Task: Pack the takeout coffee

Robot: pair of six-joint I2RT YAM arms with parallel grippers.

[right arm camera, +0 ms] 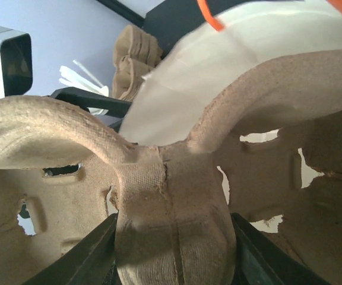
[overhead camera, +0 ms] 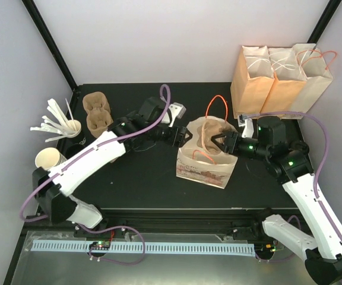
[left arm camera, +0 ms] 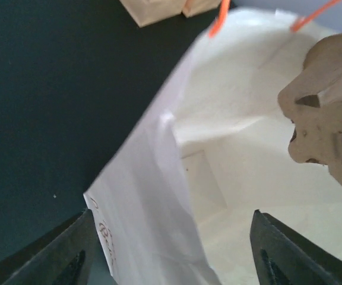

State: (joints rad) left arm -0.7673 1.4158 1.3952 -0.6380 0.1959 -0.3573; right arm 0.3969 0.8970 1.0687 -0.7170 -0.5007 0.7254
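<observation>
Packing is sitting at the carrier step, by my reading: the pulp carrier point(right arm camera: 171, 196) is going into the open bag point(overhead camera: 203, 172) ahead of any drink. Nearest the arms, the bag is standing mid-bench point(overhead camera: 141, 184), printed face toward the bases and orange handles up.

At its left rim the left fingers point(overhead camera: 181, 138) are spreading wide, one outside the paper wall and one inside, pinching nothing. At the right rim the right fingers point(overhead camera: 218, 142) are clamping the carrier's centre ridge and holding it in the bag's mouth. Whether it is touching the bag's floor I cannot tell.

Further left, paper cups point(overhead camera: 49, 159), a cup of stirrers point(overhead camera: 70, 126) and spare carriers point(overhead camera: 97, 113) are sitting by the wall. At the back right, three more bags point(overhead camera: 278, 83) are standing in a row.

The coffee is showing in no view, neither in the carrier nor in the bag. I cannot tell where it is, and a black cup would be blending into the black bench.

The next move is probably calling for the left fingers to close on the rim and steady the mouth while the carrier is being lowered flat.
</observation>
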